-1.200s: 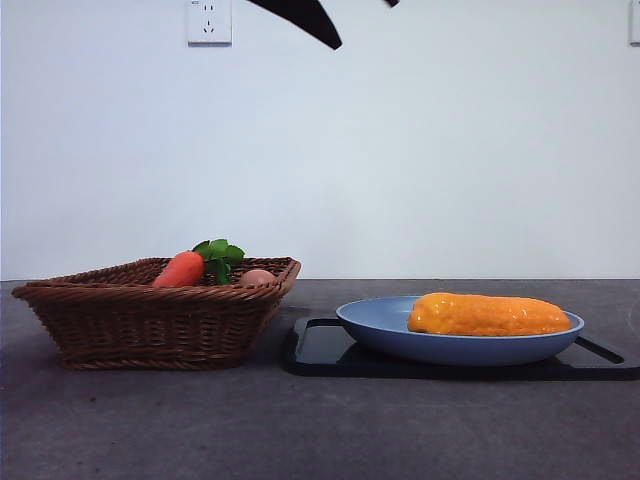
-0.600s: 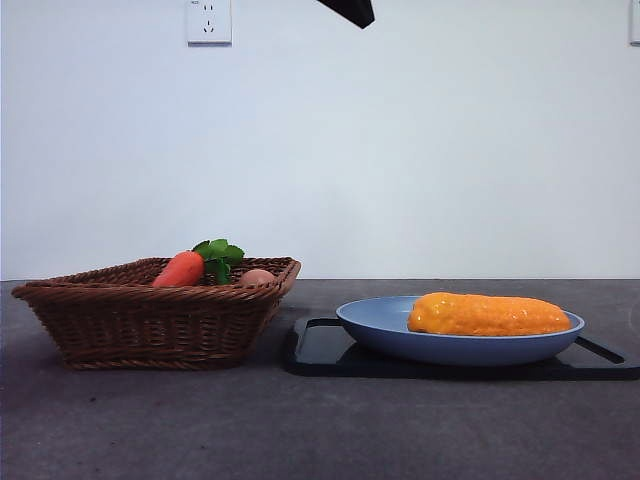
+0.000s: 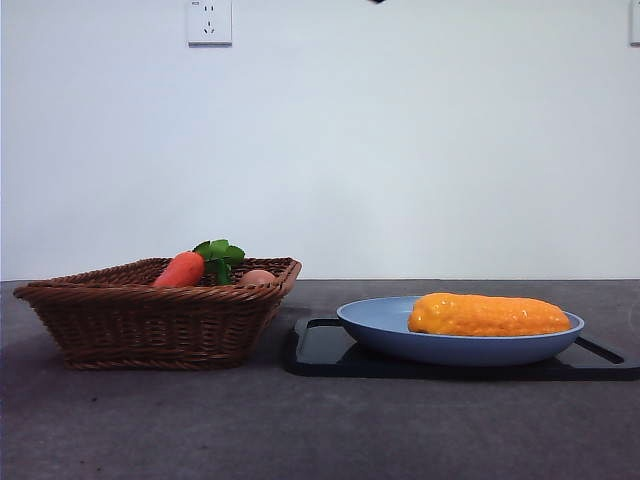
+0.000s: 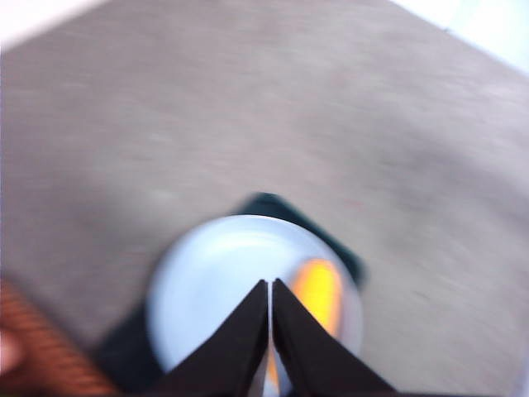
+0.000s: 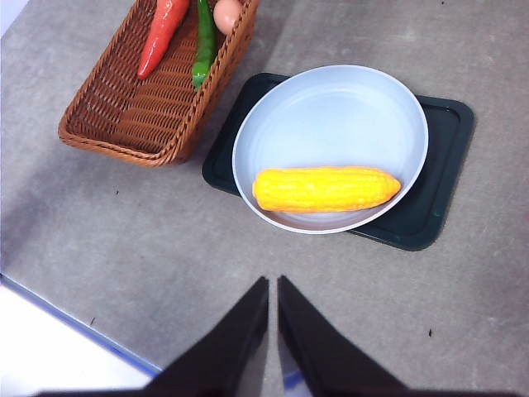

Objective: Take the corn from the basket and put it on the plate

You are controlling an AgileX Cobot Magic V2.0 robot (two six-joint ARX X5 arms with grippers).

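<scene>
The corn (image 3: 488,314) lies lengthwise on the light-blue plate (image 3: 375,322), right of the wicker basket (image 3: 150,320). No gripper touches it. My left gripper (image 4: 270,283) is shut and empty, high above the plate (image 4: 207,281); its view is blurred, and the corn (image 4: 318,289) shows beside its jaws. From farther back, my right gripper (image 5: 273,283), also shut and empty, hangs over bare table, looking down on the corn (image 5: 326,188), the plate (image 5: 331,107) and the basket (image 5: 136,112). In the front view only a tiny black arm tip (image 3: 377,1) shows at the top edge.
A flat black tray (image 3: 318,350) lies under the plate. The basket holds a carrot (image 5: 163,33), a green pepper (image 5: 202,45) and a pale egg-like ball (image 5: 227,12). The table edge (image 5: 74,327) runs near the right gripper. A wall socket (image 3: 209,20) is behind.
The black arm tip at the top of the front view has risen and drifted right until almost out of the picture. Corn, plate and basket have not moved.
</scene>
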